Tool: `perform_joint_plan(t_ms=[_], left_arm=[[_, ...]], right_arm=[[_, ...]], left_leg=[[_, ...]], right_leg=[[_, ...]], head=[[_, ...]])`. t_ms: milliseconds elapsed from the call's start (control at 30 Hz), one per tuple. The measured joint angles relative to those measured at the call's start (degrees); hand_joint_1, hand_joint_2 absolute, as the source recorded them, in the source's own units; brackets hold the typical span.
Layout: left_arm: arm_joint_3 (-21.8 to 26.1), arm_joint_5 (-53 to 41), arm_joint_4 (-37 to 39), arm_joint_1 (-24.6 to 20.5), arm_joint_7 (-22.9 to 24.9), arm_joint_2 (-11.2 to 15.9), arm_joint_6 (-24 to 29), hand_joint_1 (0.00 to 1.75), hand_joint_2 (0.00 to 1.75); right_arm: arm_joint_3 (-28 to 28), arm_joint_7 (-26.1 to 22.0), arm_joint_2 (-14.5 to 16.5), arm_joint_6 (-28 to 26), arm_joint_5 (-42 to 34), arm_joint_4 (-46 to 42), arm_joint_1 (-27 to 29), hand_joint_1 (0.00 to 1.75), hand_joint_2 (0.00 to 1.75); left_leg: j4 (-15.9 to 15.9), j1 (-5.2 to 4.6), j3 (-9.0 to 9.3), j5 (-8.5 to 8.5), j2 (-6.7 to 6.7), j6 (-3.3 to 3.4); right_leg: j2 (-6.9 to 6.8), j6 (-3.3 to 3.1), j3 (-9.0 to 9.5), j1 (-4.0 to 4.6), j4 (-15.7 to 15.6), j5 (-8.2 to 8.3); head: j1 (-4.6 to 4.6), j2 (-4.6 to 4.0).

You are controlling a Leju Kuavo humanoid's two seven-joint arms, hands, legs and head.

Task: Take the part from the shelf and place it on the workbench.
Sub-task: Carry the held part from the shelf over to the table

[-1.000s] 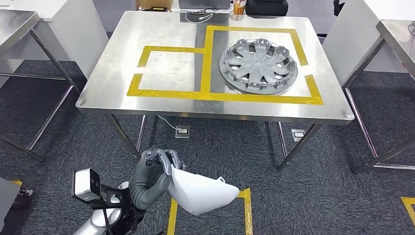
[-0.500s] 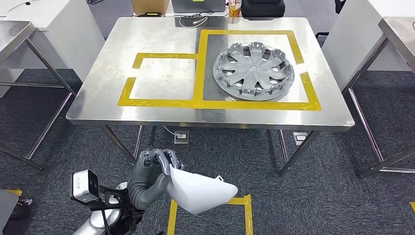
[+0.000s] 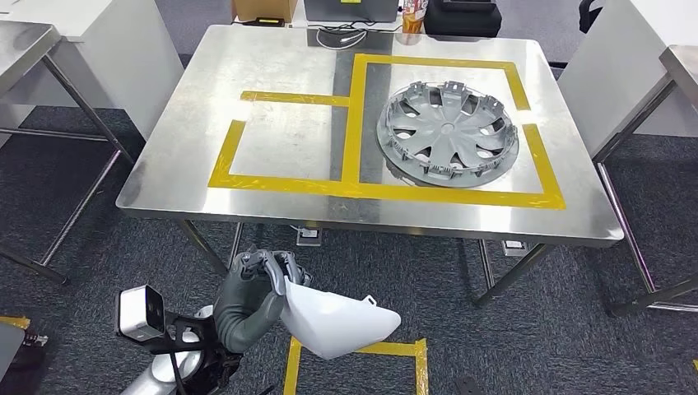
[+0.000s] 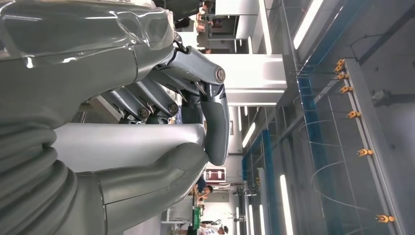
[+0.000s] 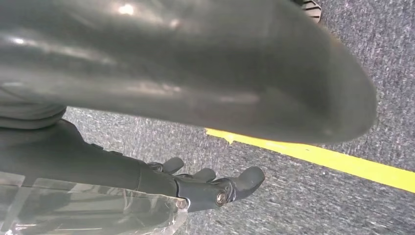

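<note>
Setting: Before a steel workbench (image 3: 247, 177) on dark grey carpet, seen from the robot's head camera looking forward and down.

Left hand: the left hand (image 3: 262, 284) sits low in the head view, short of the bench's near edge, fingers and thumb clasped around one end of a white part (image 3: 342, 324).

Grasp close up: from the left wrist camera, the left hand (image 4: 161, 122) has dark fingers (image 4: 215, 122) curled over the pale part (image 4: 127, 144) and the thick grey thumb pressing from the opposite side.

Part: the white part is a smooth curved shell held out over the carpet, above a yellow floor marking (image 3: 358, 354); it is well apart from the bench top.

Right hand: the right hand (image 5: 210, 183) hangs over the carpet beside a yellow floor line (image 5: 342, 164), fingers loosely extended and apart, holding nothing.

Bench top: yellow tape (image 3: 354, 123) outlines two adjoining rectangles, a smaller one on the left and a larger one on the right.

Hubcap: a grey wheel cover (image 3: 449, 136) lies flat inside the larger right rectangle.

Far edge: a cardboard box (image 3: 263, 10), a dark case (image 3: 473, 12) and an orange container (image 3: 409, 15) stand past the bench's far side.

Surroundings: more steel tables stand left (image 3: 25, 41) and right (image 3: 679, 66) of the bench.
</note>
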Motion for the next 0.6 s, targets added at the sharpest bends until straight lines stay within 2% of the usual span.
perform_joint_plan(t_ms=[33, 67, 100, 133, 200, 233, 300, 400, 433, 467, 500, 533, 567, 600], left_arm=[[-0.02, 0.00, 0.00, 0.00, 0.00, -0.01, 0.00, 1.75, 1.75], [-0.02, 0.00, 0.00, -0.02, 0.00, -0.01, 0.00, 1.75, 1.75], [-0.03, -0.01, 0.00, -0.04, 0.01, -0.02, 0.00, 1.75, 1.75], [-0.03, -0.01, 0.00, -0.04, 0.01, -0.02, 0.00, 1.75, 1.75], [-0.04, -0.02, -0.01, -0.06, 0.02, -0.01, 0.00, 1.75, 1.75], [-0.04, -0.02, -0.02, -0.06, 0.02, 0.00, 0.00, 1.75, 1.75], [-0.03, -0.02, -0.04, -0.08, 0.02, 0.01, 0.00, 1.75, 1.75], [-0.02, -0.02, -0.05, -0.08, 0.02, 0.01, 0.00, 1.75, 1.75], [-0.02, -0.02, -0.08, -0.09, 0.02, 0.01, 0.00, 1.75, 1.75], [-0.02, -0.02, -0.10, -0.01, 0.02, 0.05, -0.01, 1.75, 1.75], [-0.02, -0.03, -0.13, 0.06, 0.02, 0.10, -0.01, 1.75, 1.75], [-0.02, -0.03, -0.15, 0.13, 0.02, 0.15, -0.02, 1.75, 1.75], [-0.02, -0.04, -0.16, 0.21, 0.02, 0.19, -0.03, 1.75, 1.75], [-0.01, -0.06, -0.16, 0.19, 0.02, 0.21, -0.05, 1.75, 1.75]], right_arm=[[-0.01, -0.01, -0.06, 0.00, 0.00, 0.00, 0.03, 0.00, 0.00], [-0.01, -0.01, -0.10, 0.00, 0.00, 0.00, 0.03, 0.00, 0.00], [-0.02, -0.01, -0.13, 0.00, 0.00, 0.00, -0.01, 0.00, 0.00], [-0.02, -0.01, -0.13, 0.00, 0.00, 0.00, -0.04, 0.00, 0.00], [-0.03, 0.00, -0.09, 0.00, 0.02, 0.00, -0.12, 0.00, 0.00], [-0.04, -0.01, -0.05, 0.00, 0.04, -0.01, -0.13, 0.00, 0.00], [-0.04, -0.02, -0.01, 0.00, 0.08, -0.02, -0.16, 0.00, 0.00], [-0.04, -0.02, 0.01, 0.00, 0.09, -0.02, -0.15, 0.00, 0.00], [-0.06, -0.03, 0.00, 0.00, 0.09, -0.02, -0.15, 0.00, 0.00], [-0.10, -0.03, -0.01, 0.00, 0.09, -0.01, -0.11, 0.00, 0.00], [-0.15, -0.04, -0.02, 0.00, 0.09, -0.01, -0.05, 0.00, 0.00], [-0.21, -0.05, -0.03, 0.00, 0.08, 0.00, 0.02, 0.00, 0.00], [-0.28, -0.07, -0.02, 0.00, 0.05, 0.00, 0.08, 0.00, 0.00], [-0.34, -0.10, 0.10, 0.01, 0.03, 0.00, 0.11, 0.00, 0.00]], left_leg=[[0.06, 0.01, 0.56, -0.44, -0.10, -0.20], [0.26, -0.11, 1.02, -0.93, -0.17, -0.49], [0.48, -0.24, 1.29, -1.37, -0.23, -0.78], [0.67, -0.38, 1.40, -1.73, -0.25, -1.08], [0.83, -0.42, 1.44, -2.19, -0.24, -1.57], [0.86, -0.35, 1.49, -2.37, -0.20, -1.76], [0.95, -0.26, 1.54, -2.63, -0.15, -2.01], [1.00, -0.23, 1.54, -2.69, -0.14, -2.06], [2.24, -0.15, 0.99, -3.31, -0.01, -2.29], [7.02, 0.06, -1.74, -4.85, 0.22, -2.68], [10.72, 0.27, -4.16, -5.44, 0.45, -2.99], [13.15, 0.46, -6.05, -5.23, 0.67, -3.18], [12.94, 0.53, -6.78, -3.64, 0.77, -2.98], [8.58, 0.39, -4.97, -1.12, 0.76, -2.44]], right_leg=[[-0.03, 0.58, 1.32, -0.05, -4.15, 2.67], [-0.07, 0.80, 2.83, -0.02, -8.37, 5.03], [-0.08, 0.60, 4.06, 0.02, -11.60, 6.66], [-0.09, 0.14, 4.79, 0.11, -13.46, 7.47], [-0.02, -1.00, 5.10, 0.25, -13.94, 7.44], [0.02, -1.34, 5.18, 0.19, -13.96, 7.35], [0.07, -1.72, 5.34, -0.05, -14.05, 7.28], [0.07, -1.77, 5.38, -0.12, -14.07, 7.28], [0.09, -2.01, 5.60, -0.12, -14.08, 7.16], [0.12, -2.36, 6.05, -0.05, -14.08, 6.81], [0.20, -2.70, 6.66, 0.04, -14.08, 6.35], [0.29, -2.99, 7.40, 0.16, -14.08, 5.81], [0.39, -3.06, 8.10, 0.31, -14.09, 5.31], [0.48, -2.99, 8.58, 0.35, -14.14, 4.97]], head=[[0.01, 0.00], [0.04, 0.00], [0.05, 0.00], [0.06, 0.00], [0.06, 0.00], [0.07, 0.00], [0.08, 0.00], [0.09, 0.00], [0.01, 0.00], [-0.07, 0.00], [-0.15, 0.00], [-0.24, 0.00], [-0.22, 0.00], [-0.18, 0.00]])
